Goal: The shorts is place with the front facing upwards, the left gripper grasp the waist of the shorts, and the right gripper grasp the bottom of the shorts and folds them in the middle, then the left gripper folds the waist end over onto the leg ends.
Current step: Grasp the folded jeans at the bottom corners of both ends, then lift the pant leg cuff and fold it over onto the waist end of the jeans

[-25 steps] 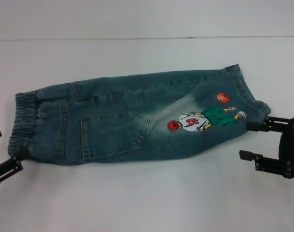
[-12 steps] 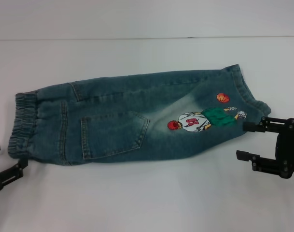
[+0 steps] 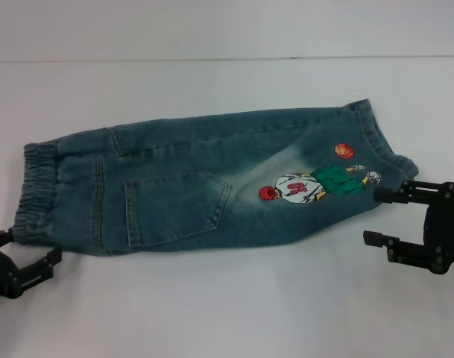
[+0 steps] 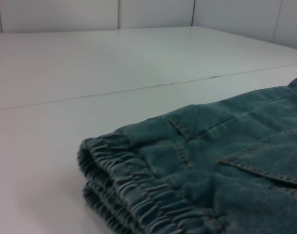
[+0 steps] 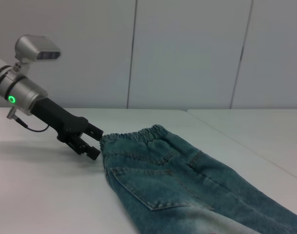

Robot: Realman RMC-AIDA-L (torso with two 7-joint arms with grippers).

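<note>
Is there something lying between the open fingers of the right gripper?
In the head view, only bare white table lies between the right gripper's open fingers; the leg ends sit beside its far finger.

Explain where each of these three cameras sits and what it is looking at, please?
Head view: up on the robot's head, facing down at the shorts on the white table; the left gripper and right gripper both show, fingers spread.
Left wrist view: low by the table, facing the waist; none of the robot shows.
Right wrist view: near the leg ends, facing along the shorts toward the left gripper at the waist.
All three views share the waist and the patch pocket.
</note>
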